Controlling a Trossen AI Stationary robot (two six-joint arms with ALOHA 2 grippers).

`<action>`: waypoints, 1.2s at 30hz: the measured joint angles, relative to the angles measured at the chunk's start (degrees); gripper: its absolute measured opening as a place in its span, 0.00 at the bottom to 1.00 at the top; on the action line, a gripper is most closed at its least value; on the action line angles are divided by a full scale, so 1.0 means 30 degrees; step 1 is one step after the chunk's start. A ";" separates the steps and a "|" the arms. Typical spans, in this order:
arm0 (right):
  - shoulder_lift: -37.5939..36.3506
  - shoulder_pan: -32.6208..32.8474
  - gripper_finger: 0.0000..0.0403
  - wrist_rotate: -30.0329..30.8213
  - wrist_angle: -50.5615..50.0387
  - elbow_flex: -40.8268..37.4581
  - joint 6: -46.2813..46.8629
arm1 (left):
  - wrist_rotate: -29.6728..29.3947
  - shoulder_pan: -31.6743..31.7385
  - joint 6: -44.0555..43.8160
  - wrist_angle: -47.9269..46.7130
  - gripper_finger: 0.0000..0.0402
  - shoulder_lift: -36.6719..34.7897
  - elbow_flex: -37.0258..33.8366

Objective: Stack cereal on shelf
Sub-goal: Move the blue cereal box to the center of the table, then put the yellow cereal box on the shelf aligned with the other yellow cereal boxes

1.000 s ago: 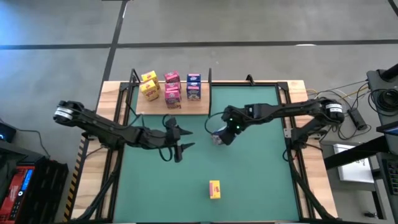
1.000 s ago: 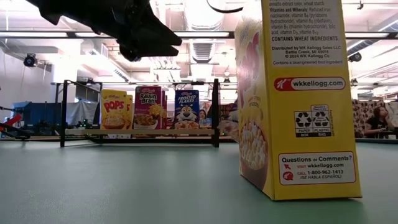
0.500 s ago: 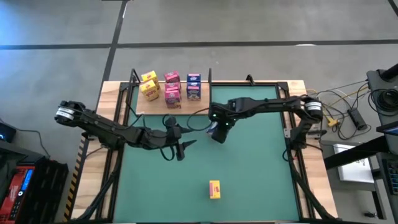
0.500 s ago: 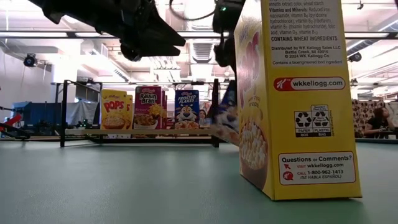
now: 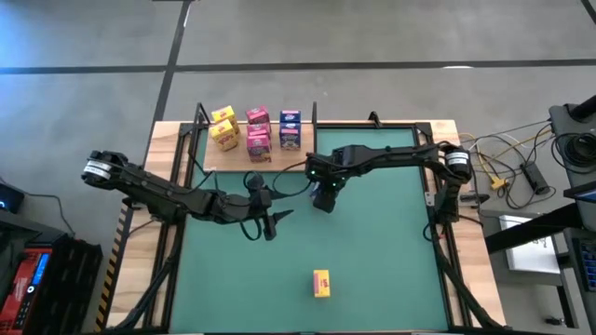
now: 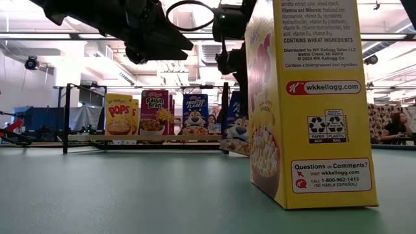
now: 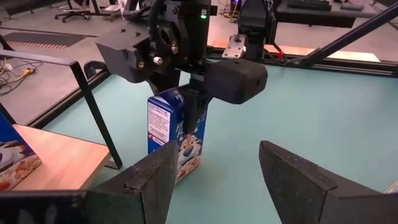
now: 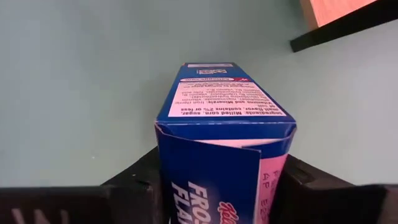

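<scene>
Right end effector (image 5: 323,197) has carried a blue cereal box (image 7: 176,134) toward the shelf (image 5: 256,165) over the last second

Its fingers clamp the box's top, the box upright and just beside the shelf's near black upright, low over the green surface (image 5: 372,251), so a placement looks close; beyond the end effector, yellow, pink and blue boxes (image 5: 256,133) already stand on the pale board; one yellow box (image 5: 321,283) waits well in front of it on the surface; the held box is printed cardboard, its top flap slightly lifted; left end effector (image 5: 265,216) hovers open nearby, empty.
</scene>
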 joint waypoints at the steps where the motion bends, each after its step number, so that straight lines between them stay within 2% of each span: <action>1: -0.0037 -0.0005 0.42 -0.0041 -0.0006 0.0000 -0.0012 | 0.0007 0.0000 0.0000 -0.0010 0.52 0.0000 0.0000; 10: -0.1217 0.0007 0.59 -0.0140 -0.0183 0.0000 0.0485 | 0.0037 0.0000 0.0000 -0.0225 0.52 -0.0007 0.0000; 17: -0.3439 0.0665 0.62 -0.0138 -0.2375 -0.0068 0.2960 | 0.0043 0.0000 0.0000 -0.0364 0.52 -0.0007 0.0000; 25: -0.4812 0.5157 0.60 -0.0010 -0.2458 -0.1188 0.5587 | 0.0096 0.0000 -0.0413 -0.0494 0.52 -0.0007 0.0000; 29: -0.4711 0.7679 0.59 0.1055 -0.1935 -0.1853 0.6282 | 0.0508 -0.0043 -0.1487 -0.0309 0.52 0.0137 0.0000; 33: -0.4279 0.9503 0.58 0.2134 -0.1921 -0.2253 0.6743 | 0.2517 -0.0352 -0.3856 -0.0303 0.52 0.0930 0.0000; 36: -0.4175 1.0442 0.58 0.3166 -0.1270 -0.2663 0.6623 | 0.3847 -0.0660 -0.6796 -0.0163 0.52 0.1600 0.0135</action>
